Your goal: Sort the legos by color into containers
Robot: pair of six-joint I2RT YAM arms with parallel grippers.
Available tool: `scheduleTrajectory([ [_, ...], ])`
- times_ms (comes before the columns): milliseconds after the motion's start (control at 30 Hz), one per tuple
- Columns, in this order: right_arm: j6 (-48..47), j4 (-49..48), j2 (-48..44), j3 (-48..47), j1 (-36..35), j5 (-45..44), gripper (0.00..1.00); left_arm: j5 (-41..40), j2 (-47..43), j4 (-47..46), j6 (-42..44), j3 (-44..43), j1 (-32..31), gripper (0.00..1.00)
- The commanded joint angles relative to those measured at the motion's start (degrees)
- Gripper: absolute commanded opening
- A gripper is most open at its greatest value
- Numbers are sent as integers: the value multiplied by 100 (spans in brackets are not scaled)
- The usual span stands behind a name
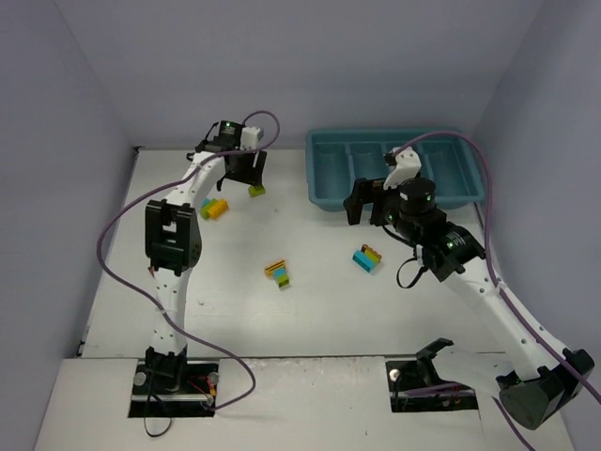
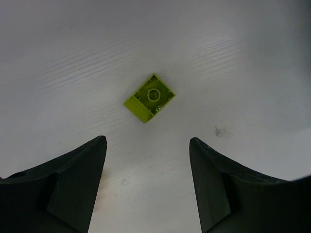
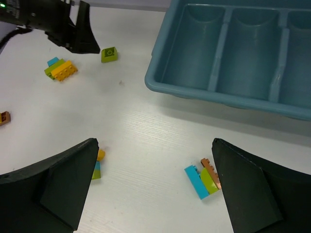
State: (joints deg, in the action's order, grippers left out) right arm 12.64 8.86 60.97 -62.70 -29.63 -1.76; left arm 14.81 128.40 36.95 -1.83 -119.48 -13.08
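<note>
A single lime-green lego (image 2: 149,97) lies on the white table just beyond the tips of my left gripper (image 2: 148,141), which is open with nothing between its fingers. The top view shows that gripper (image 1: 242,177) left of centre, beside the green lego (image 1: 256,191). My right gripper (image 3: 154,141) hovers open over the table in front of the teal tray of containers (image 3: 160,82). A blue, green and orange clump (image 3: 204,178) lies by its right finger. A yellow, blue and green clump (image 3: 98,162) is half hidden by its left finger. All visible compartments hold nothing.
A green, yellow and blue clump (image 1: 214,208) lies left of centre, with a striped clump (image 1: 278,273) mid-table and another clump (image 1: 367,257) below the tray (image 1: 324,193). A small orange piece (image 3: 4,118) shows at the right wrist view's left edge. Purple walls enclose the table.
</note>
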Motion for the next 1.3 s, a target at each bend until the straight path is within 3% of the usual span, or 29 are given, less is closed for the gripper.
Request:
scheduleTrajectory([
  [0,194,-271,29,-146,-17,123,100,303,132,-188,534,-566,-28,63],
  [367,449,-253,11,-58,-17,396,100,374,1178,-671,648,-972,-45,62],
  [433,467,-227,-15,-50,-25,396,100,347,1258,-785,657,-972,-45,57],
  [467,484,-227,-24,-32,-17,387,100,356,1275,-847,648,-972,-45,54],
  [600,485,-210,-103,12,-17,343,99,540,1223,-917,666,-928,-72,26],
  [633,485,-210,-120,12,-17,334,99,549,1197,-918,683,-876,-89,14],
  [700,476,-192,-164,12,-17,282,99,532,1013,-856,736,-831,-159,2],
  [967,484,-166,-480,187,-17,-175,99,-136,-218,-1128,246,-1119,-905,0],
  [1067,546,-139,-603,240,-17,-246,99,-136,-262,-1242,-491,-1515,-1126,0],
  [1267,599,-69,-770,293,-17,-176,99,-689,-79,-2148,-1459,-1446,-1715,0],
])
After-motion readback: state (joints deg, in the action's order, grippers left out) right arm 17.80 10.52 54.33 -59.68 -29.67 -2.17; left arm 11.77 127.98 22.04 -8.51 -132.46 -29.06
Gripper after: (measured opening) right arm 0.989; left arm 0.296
